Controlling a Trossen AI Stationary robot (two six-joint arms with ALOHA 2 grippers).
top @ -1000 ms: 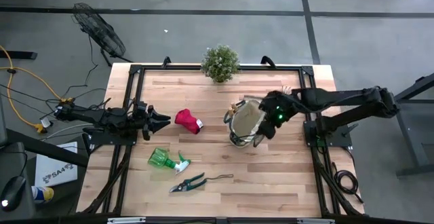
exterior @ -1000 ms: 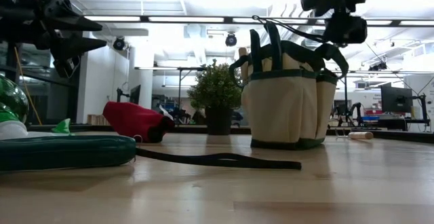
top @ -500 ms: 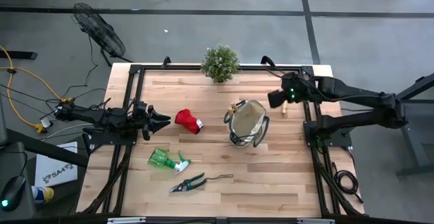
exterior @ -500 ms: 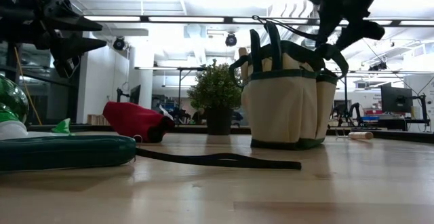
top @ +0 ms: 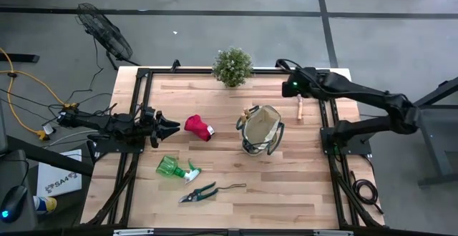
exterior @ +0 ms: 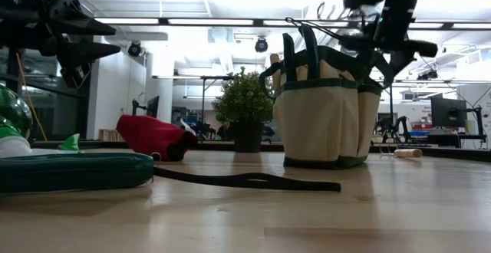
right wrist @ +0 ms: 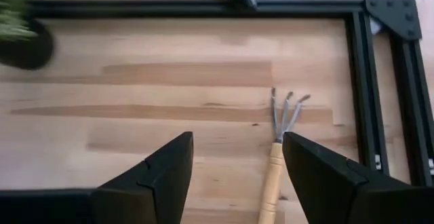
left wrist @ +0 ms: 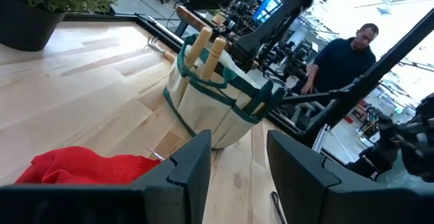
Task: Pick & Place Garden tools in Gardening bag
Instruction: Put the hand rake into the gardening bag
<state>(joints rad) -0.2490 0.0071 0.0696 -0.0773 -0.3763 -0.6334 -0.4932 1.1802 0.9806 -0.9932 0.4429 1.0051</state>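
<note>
High view, left to right: left gripper [top: 174, 126] stayed parked at the table's left, fingers spread, just beside the red glove [top: 199, 127]. Spray bottle [top: 177, 168] and pruners [top: 199, 192] lay nearer the front edge, unmoved. Gardening bag [top: 260, 129] stood mid-table. Right gripper [top: 286, 88], fingers spread and empty, had swung from the bag to the far right corner, near the small rake [top: 300, 107].

In the high view the tan fabric gardening bag with green trim [top: 260, 129] sits right of centre on the wooden counter [top: 229, 193]; the red glove [top: 199, 127] lies left of it; the wooden-handled small rake [top: 300, 107] lies to its upper right; the green spray bottle [top: 177, 169] and green-handled pruners [top: 200, 192] lie lower left; the bushy potted plant [top: 232, 66] stands at the top edge; two wooden tool handles [left wrist: 207, 49] stand in the bag.
</note>
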